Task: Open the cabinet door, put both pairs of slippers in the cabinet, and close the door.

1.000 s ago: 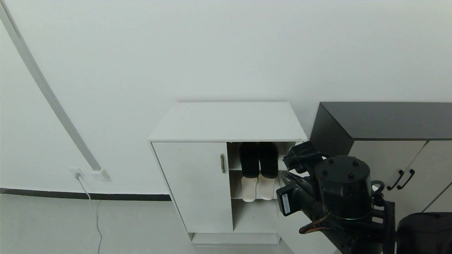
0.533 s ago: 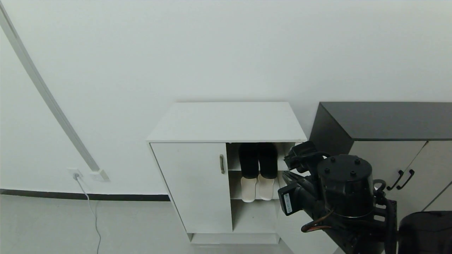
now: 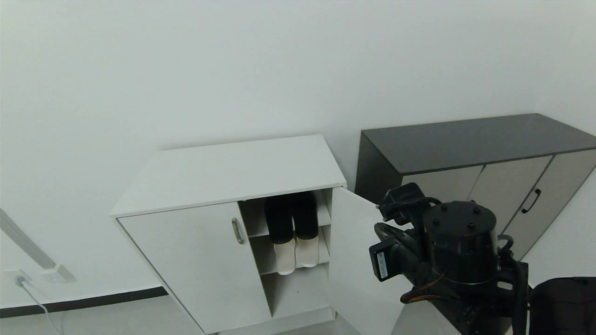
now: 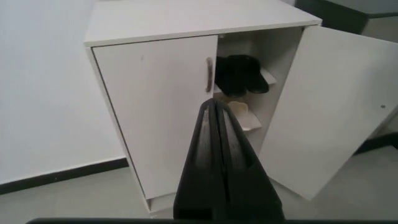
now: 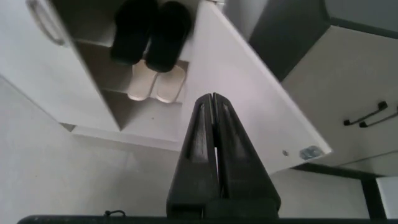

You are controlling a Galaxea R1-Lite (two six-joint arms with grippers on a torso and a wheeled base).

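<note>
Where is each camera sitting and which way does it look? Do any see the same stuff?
Head view: on the robot's head, facing forward and down at the white wooden cabinet with its open door; the black right arm shows.
Left wrist view: on the left wrist, facing the cabinet front; the shut left gripper shows.
Right wrist view: on the right wrist, facing the shelves; the shut right gripper shows.
Shared: all see black slippers shelved above cream slippers.

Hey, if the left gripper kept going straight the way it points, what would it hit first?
Most likely the closed left cabinet door, close by its handle: the left gripper, fingers together, aims at that door's inner edge. Depth is unclear, so it might slip past into the open side.
</note>
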